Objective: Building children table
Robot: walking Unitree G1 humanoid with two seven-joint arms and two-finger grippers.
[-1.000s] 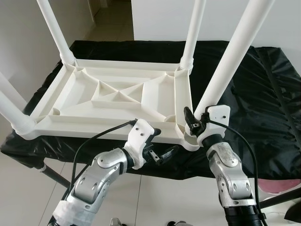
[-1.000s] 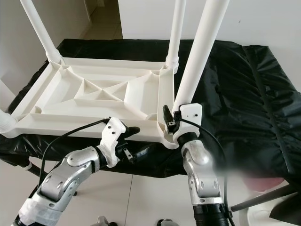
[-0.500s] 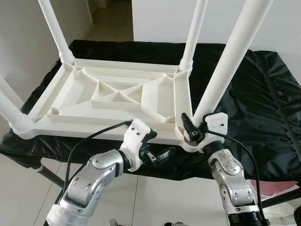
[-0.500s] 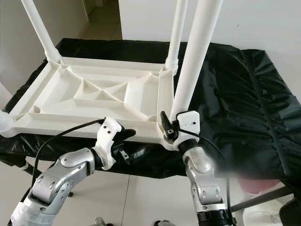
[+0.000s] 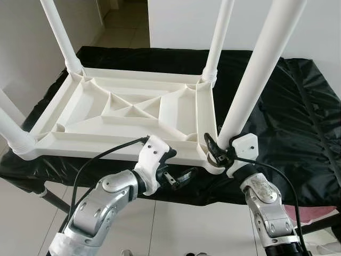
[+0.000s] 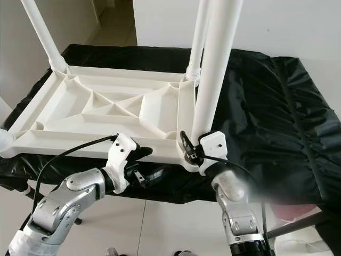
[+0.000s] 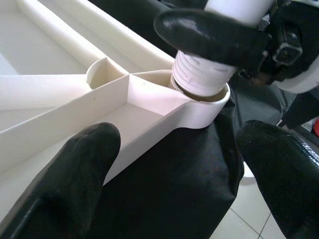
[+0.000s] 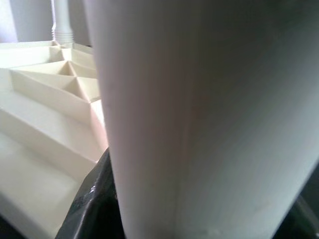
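Nearest the robot, the left gripper hangs just off the front edge of the bench, below the rim of the upturned white table top; in the left wrist view its two black fingers stand wide apart with nothing between them, one over the table top's rim and the other over the black cloth. Just beside it, at the table top's near right corner, the right gripper is clamped around the foot of a white leg, right above the ribbed collar that sits in the round corner socket. That leg rises tilted toward the right as it climbs out of the frame. The right wrist view shows the leg's white tube pressed close against the camera. The table top lies upside down on the black-covered bench, its ribbed underside facing up, its near edge along the bench's front edge. Another leg stands at the near left corner, a third at the far left corner and a fourth at the far right corner. Beyond the bench are a white wall and a tiled floor.
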